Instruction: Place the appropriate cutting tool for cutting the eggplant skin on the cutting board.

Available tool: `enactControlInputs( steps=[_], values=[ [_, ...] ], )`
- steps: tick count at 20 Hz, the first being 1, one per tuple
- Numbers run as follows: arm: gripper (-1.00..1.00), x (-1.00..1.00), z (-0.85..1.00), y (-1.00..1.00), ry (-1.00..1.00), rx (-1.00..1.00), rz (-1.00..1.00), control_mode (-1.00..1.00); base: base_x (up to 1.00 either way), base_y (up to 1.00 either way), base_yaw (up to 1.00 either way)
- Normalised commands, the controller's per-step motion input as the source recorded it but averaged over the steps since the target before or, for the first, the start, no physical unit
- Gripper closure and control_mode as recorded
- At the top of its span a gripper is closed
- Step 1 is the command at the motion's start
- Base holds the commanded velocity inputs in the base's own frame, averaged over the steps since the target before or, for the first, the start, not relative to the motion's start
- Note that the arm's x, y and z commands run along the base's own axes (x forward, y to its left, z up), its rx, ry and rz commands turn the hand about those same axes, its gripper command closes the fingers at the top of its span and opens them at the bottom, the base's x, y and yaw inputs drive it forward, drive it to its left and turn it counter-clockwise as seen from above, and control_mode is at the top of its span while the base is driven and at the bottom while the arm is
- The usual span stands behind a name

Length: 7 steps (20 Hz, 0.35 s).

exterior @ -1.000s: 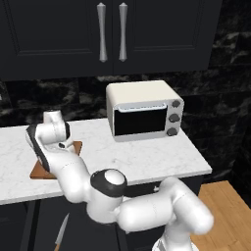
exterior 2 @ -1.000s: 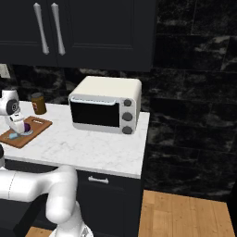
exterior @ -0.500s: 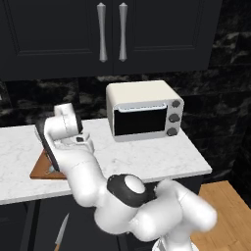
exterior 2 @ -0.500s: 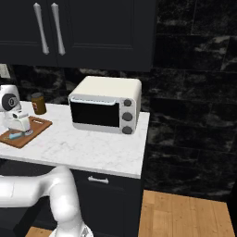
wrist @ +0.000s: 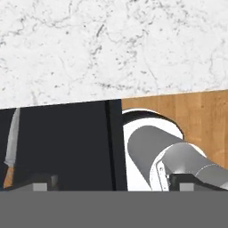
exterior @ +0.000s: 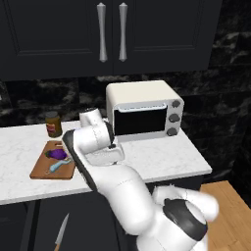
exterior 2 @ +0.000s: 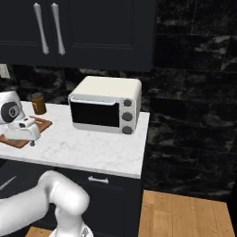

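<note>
Peeler lay on cutting board just beside eggplant; knife was down on the floor. Claw hung over the marble worktop; released or clenched, could not tell. Placement looked done; best to retreat high, clear of the board.

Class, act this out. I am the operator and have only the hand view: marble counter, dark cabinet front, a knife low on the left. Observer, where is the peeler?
Observer: In the left base view, the peeler lies on the cutting board.
Operator: And the eggplant?
Observer: The eggplant is on the same board, just behind the peeler.
Operator: What stands near the board?
Observer: A brown jar stands on the counter behind it, with a toaster oven further right.
</note>
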Motion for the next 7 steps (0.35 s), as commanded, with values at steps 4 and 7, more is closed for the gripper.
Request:
enactControlInputs(
  steps=[4, 7],
  values=[
    [-1.00, -1.00, 0.17, -0.90, -0.13, 0.06, 0.02, -1.00, 0.00, 0.00, 0.00],
    [-1.00, -1.00, 0.26, -0.72, -0.05, 0.17, 0.00, -1.00, 0.00, 0.00, 0.00]
  ],
)
